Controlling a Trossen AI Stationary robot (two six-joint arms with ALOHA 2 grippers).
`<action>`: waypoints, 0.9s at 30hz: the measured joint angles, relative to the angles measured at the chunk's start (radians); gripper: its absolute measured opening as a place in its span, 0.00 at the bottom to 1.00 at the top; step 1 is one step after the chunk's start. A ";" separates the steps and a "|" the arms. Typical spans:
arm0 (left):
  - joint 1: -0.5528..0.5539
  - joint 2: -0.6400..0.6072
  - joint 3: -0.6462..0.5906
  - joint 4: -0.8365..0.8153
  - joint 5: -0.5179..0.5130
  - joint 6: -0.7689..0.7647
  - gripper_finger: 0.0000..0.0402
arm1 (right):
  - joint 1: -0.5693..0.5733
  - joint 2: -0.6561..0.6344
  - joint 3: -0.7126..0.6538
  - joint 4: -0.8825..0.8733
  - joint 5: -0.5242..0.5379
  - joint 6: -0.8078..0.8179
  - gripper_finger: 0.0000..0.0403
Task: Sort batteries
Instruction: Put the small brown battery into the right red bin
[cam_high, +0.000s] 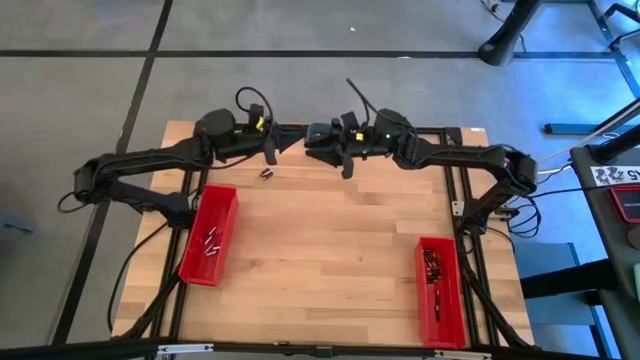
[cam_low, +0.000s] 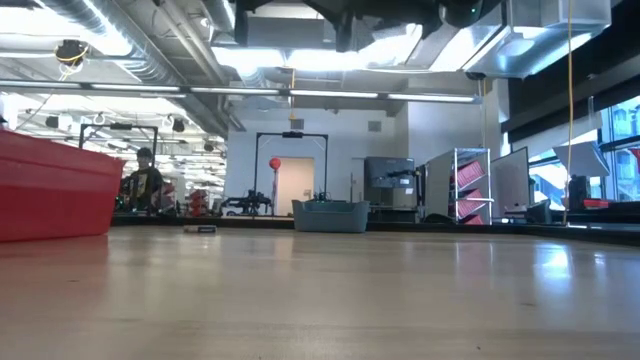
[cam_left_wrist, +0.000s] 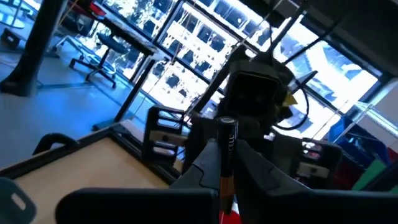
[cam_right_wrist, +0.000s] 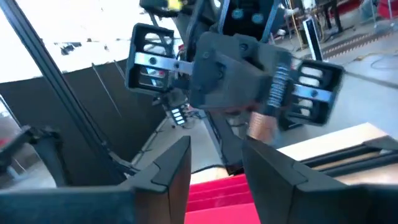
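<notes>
High view shows both arms meeting at the far edge of the counter (cam_high: 330, 240). Left end effector (cam_left_wrist: 225, 163) is clamped on a battery (cam_left_wrist: 227, 146) standing upright between its fingers. Right end effector (cam_right_wrist: 216, 163) has its fingers parted with nothing between them. One loose battery (cam_high: 267, 173) lies on the counter near the left arm. Others lie in the left red bin (cam_high: 210, 234) and the right red bin (cam_high: 438, 290).

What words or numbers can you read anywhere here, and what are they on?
"CELL": on the battery held upright in the left gripper; any letters before it are hidden.
Black-and-white markings on the card at the right edge of the high view: too blurred to read.
The red bins: no writing visible.
</notes>
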 joint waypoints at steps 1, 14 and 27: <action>-0.007 0.006 0.000 -0.001 -0.003 -0.002 0.03 | 0.006 0.000 0.000 0.001 0.010 -0.020 0.36; -0.046 0.062 -0.001 -0.019 -0.002 -0.016 0.04 | 0.017 -0.001 0.001 -0.113 -0.014 -0.032 0.19; -0.050 0.057 -0.001 -0.034 0.004 -0.018 0.05 | 0.001 0.001 0.000 -0.263 -0.046 -0.068 0.38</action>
